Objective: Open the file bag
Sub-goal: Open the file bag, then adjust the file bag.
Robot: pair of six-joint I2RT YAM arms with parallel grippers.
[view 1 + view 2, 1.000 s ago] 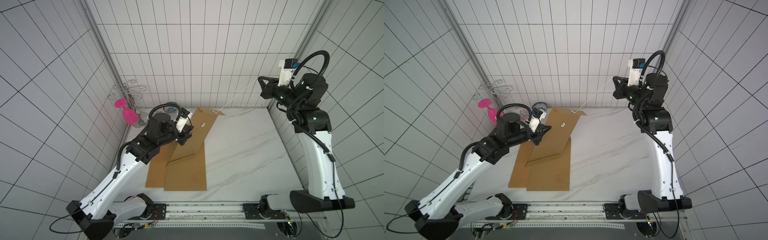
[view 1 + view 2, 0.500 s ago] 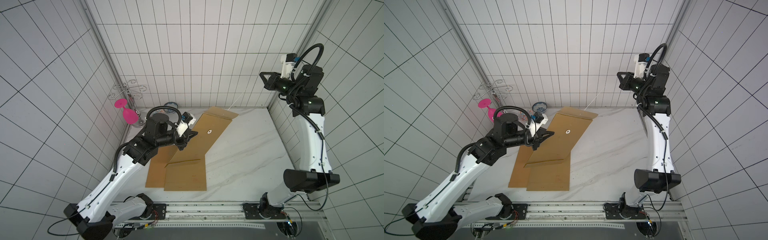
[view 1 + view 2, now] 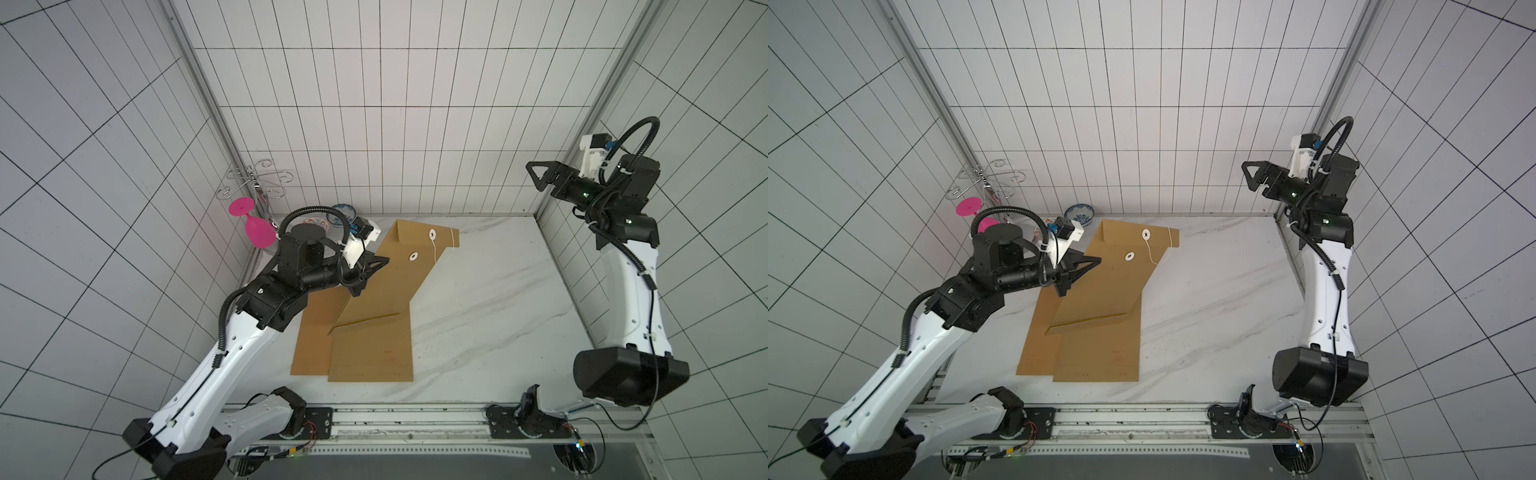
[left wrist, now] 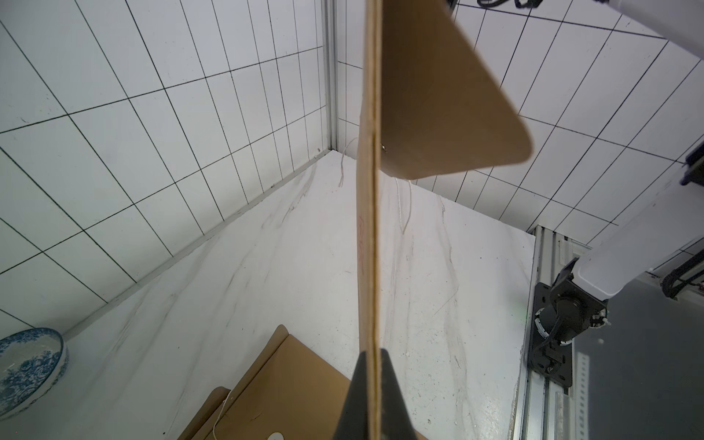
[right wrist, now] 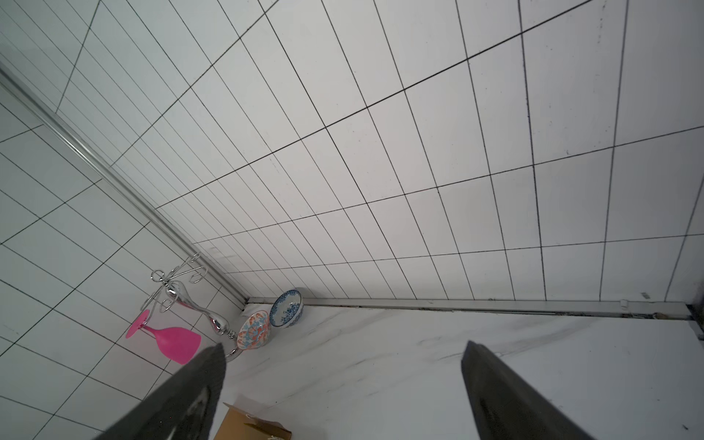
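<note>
Plainly, the left gripper (image 3: 380, 264) is pressed together on the long edge of the kraft file bag (image 3: 386, 299), at about 10 o'clock on the marble table (image 3: 490, 316). It holds the whole bag off the surface. The bag's bottom edge is near the table's centre, and another bag lies flat towards 6 o'clock. That one overlaps a second flat bag (image 3: 311, 332) at 7 o'clock.

The left wrist view shows the black fingers (image 4: 352, 404) pinching the bag edge-on, with the flap (image 4: 449, 114) already standing away from the body. The white string (image 3: 434, 251) hangs slack from the flap's button (image 3: 432, 235) and is not wound on the lower button (image 3: 413, 256), so the tie looks undone.

The right gripper (image 3: 534, 176) is spread wide and empty, high above the table's 2 o'clock corner, well apart from the bag.

What remains, it seems, is folding the flap back. To do that well, the right gripper should:

- come down to the flap's free edge at 12 to 1 o'clock
- take only that single layer
- stay clear of the dangling string
- swing the flap away from the mouth

The left arm should keep its pinch firm and steady. A tug against a loose hold could slide the bag.
</note>
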